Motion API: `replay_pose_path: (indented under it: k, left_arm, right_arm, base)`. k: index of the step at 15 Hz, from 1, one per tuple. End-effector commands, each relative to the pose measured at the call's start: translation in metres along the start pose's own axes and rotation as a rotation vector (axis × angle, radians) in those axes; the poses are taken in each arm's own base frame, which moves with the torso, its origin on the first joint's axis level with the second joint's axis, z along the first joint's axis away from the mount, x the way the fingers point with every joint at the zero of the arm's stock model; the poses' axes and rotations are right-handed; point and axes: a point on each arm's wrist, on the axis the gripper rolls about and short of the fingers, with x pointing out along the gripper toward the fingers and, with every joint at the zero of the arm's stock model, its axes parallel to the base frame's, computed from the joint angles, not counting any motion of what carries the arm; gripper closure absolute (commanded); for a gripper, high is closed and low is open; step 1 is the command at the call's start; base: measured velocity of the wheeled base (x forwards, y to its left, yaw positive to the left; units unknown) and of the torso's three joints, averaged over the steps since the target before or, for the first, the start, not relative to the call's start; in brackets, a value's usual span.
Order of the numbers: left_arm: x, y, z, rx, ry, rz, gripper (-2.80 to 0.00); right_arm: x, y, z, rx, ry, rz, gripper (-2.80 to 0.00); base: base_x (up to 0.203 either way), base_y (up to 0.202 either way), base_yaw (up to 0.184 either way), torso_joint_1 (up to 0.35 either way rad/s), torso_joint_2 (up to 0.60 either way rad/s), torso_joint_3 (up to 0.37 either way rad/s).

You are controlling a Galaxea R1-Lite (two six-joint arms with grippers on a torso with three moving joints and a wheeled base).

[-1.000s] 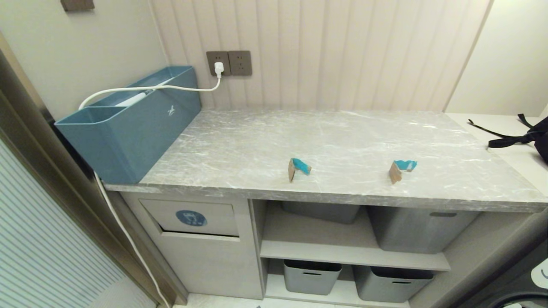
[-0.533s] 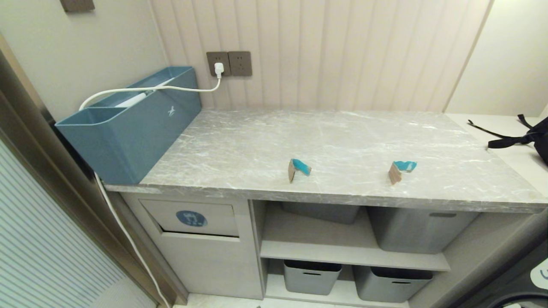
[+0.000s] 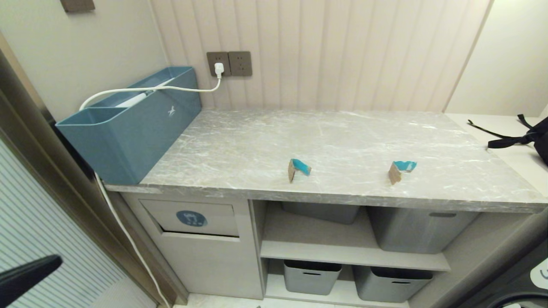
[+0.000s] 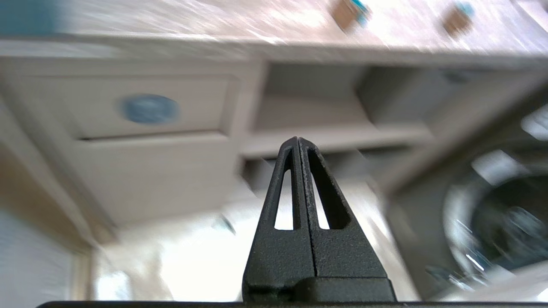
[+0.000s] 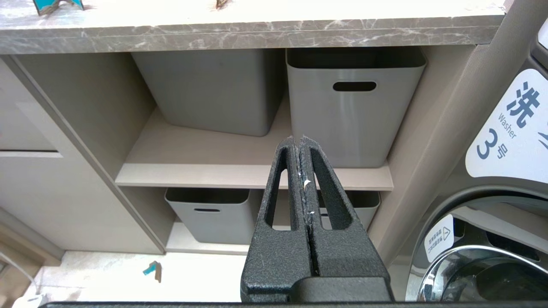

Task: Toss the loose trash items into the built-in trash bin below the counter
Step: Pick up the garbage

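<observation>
Reaching with shut, empty left fingers [image 4: 298,143], the nearer scrap [image 4: 347,11] lies above and beyond them on the surface [image 4: 239,25].

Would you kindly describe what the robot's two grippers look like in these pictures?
Both the left gripper and the right gripper are matte black with a grainy, textured finish. Each has two tapered jaws with long slot-shaped cut-outs, rising from a broader black base. The right gripper carries small white flecks along its inner seam. No cables or markings show.
</observation>
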Motion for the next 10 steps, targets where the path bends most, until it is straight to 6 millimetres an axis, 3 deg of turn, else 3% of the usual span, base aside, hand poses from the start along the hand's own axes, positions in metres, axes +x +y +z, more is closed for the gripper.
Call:
replay_pose_path:
  k: [1, 3, 6, 10]
  left_arm:
    - [0.086, 0.019, 0.020, -0.072, 0.261, -0.069, 0.00]
    - [0.142, 0.010, 0.033, -0.047, 0.334, -0.162, 0.00]
    - [0.215, -0.021, 0.038, 0.023, 0.369, -0.210, 0.00]
    - [0.279, -0.070, 0.025, 0.101, 0.390, -0.177, 0.00]
  right_arm:
    - [0.000, 0.000, 0.000, 0.001, 0.001, 0.000, 0.00]
    - [0.000, 0.000, 0.000, 0.001, 0.001, 0.000, 0.00]
    - [0.000, 0.000, 0.000, 0.001, 0.001, 0.000, 0.00]
    - [0.000, 0.000, 0.000, 0.001, 0.001, -0.001, 0.00]
  base:
    - [0.000, 0.000, 0.000, 0.000, 0.00, 0.000]
    - [0.000, 0.000, 0.000, 0.000, 0.00, 0.000]
    - [0.000, 0.000, 0.000, 0.000, 0.00, 0.000]
    - [0.000, 0.000, 0.000, 0.000, 0.00, 0.000]
